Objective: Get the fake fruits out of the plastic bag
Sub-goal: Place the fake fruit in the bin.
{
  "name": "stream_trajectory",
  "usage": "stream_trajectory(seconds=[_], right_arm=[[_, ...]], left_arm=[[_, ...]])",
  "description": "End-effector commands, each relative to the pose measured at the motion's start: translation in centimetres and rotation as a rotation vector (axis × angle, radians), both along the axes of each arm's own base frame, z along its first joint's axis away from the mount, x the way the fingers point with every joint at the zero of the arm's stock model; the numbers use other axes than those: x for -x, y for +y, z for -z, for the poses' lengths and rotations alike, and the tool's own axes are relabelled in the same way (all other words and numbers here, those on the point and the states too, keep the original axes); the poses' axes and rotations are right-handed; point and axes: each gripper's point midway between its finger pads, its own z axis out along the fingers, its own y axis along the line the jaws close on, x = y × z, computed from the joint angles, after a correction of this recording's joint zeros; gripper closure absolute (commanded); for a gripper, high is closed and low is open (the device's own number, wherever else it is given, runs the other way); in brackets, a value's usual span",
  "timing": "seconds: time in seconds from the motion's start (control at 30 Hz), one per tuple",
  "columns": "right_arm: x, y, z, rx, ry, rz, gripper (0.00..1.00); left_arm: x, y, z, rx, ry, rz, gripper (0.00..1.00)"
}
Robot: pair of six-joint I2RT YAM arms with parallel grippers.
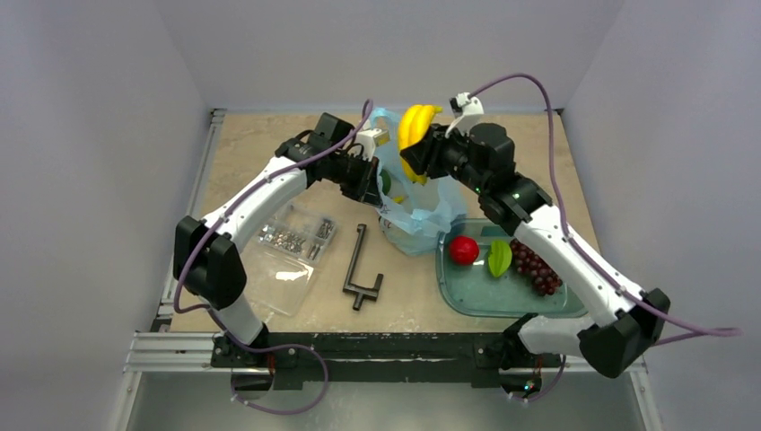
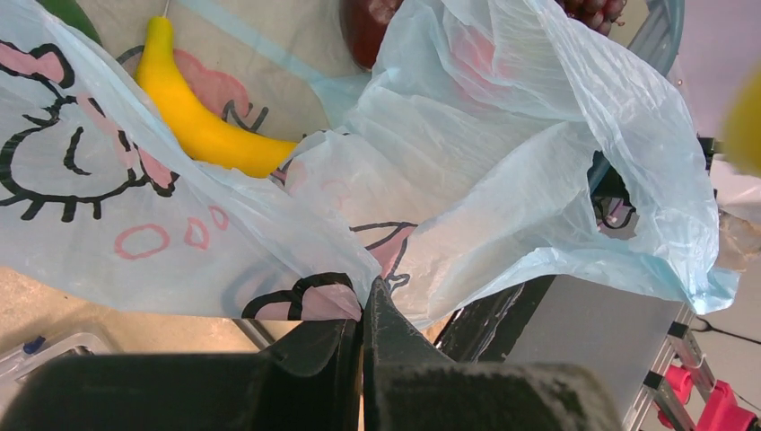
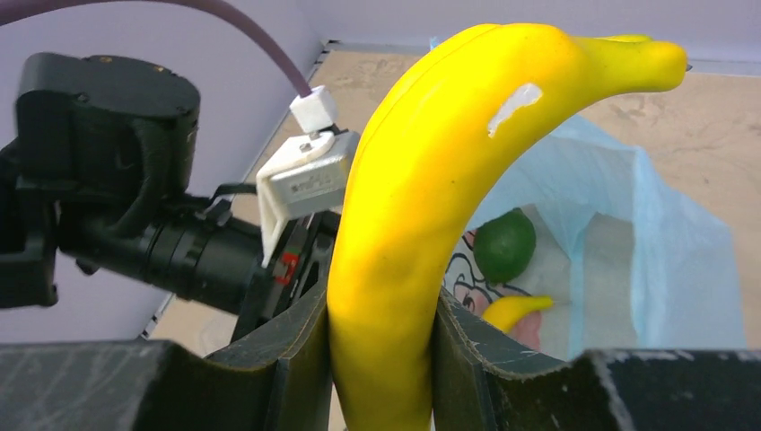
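Yellow plastic fills the right gripper [image 3: 381, 359]: its two fingers grasp the yellow bananas [image 3: 431, 206] by the lower end, and the curved tips rise above the gripper, clear of the plastic bag [image 3: 664, 251]. Below and just beyond that gripper the bag's mouth gapes, and inside we see a green fruit [image 3: 504, 244] with a smaller yellow banana [image 3: 511, 310] beside it.

Facing it, the left gripper [image 2: 366, 296] is clenched, its fingertips pressed together at the bag's printed edge; we think a fold of the thin blue film is pinched there, though the wrist view is too crowded to be sure. Beyond its fingertips that smaller banana shows through the film (a dark maroon fruit [image 2: 368, 31] sits farther on, at the top edge).

From above, the bag stands between the two grippers on the bench [image 1: 269, 171]. Behind the right gripper, under its forearm, a teal tray [image 1: 467, 301] holds a red apple [image 1: 464, 250], a green piece [image 1: 499, 259] and a grape bunch [image 1: 537, 268]. Back of the left gripper lie a clear box of screws [image 1: 292, 247] and a black tool [image 1: 361, 269].
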Motion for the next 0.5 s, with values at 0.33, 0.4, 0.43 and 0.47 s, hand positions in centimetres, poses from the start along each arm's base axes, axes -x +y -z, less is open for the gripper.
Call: stream_trajectory(seconds=[0.33,0.4,0.43,0.47], right_arm=[[8.5,-15.0,5.8,0.247,0.182,0.453,0.99],[9.3,-17.1,8.1,0.27,0.275,0.581,0.99],[9.9,-17.6,9.4,0.279,0.327,0.614,0.99],[10.4,-18.0,10.7,0.293,0.373,0.639,0.99]], left_arm=[[-0.6,-0.5,-0.7,0.02,-0.013,0.008,1.0],[-0.6,-0.5,-0.7,0.018,-0.015,0.007,1.0],[-0.6,-0.5,-0.7,0.016,-0.017,0.007,1.0],[-0.6,-0.4,-0.7,0.014,-0.018,0.006,1.0]])
